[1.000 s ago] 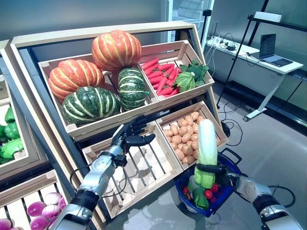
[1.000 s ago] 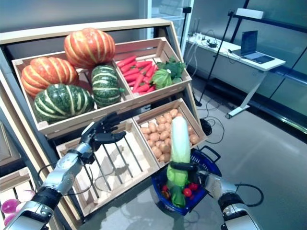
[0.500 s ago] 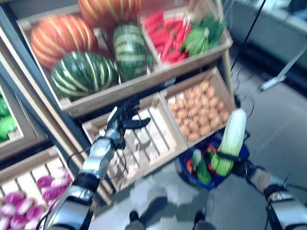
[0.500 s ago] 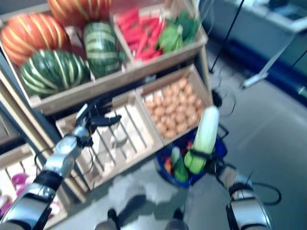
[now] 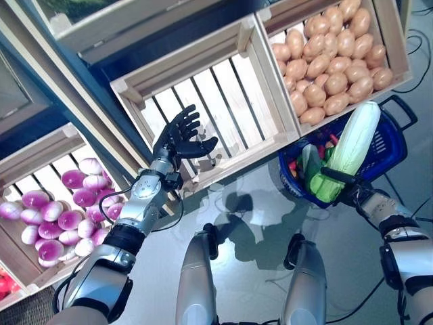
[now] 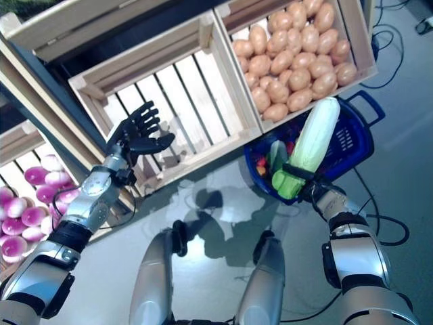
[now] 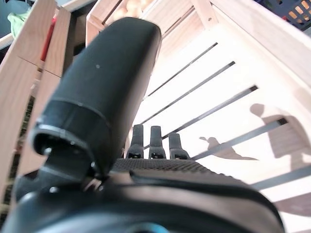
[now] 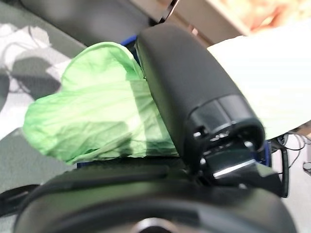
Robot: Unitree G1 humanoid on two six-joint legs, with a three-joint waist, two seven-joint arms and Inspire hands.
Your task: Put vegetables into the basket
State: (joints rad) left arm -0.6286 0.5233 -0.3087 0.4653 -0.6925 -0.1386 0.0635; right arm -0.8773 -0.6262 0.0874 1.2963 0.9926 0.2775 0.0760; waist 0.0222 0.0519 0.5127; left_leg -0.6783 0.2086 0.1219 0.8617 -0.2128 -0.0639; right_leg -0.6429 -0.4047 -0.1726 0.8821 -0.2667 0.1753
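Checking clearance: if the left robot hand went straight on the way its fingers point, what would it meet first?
Probably the slatted floor of the empty wooden crate; the left robot hand hovers open at its front edge, though depth is unclear.

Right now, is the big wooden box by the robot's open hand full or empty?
Empty: the crate shows only bare slats beside the left hand.

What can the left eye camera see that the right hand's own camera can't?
The left eye view shows the left hand open over the empty slatted crate, the potatoes, the purple onions and the whole blue basket. Only the right wrist view shows the cabbage's crinkled green leaf end up close. Both show the right hand gripping the napa cabbage.
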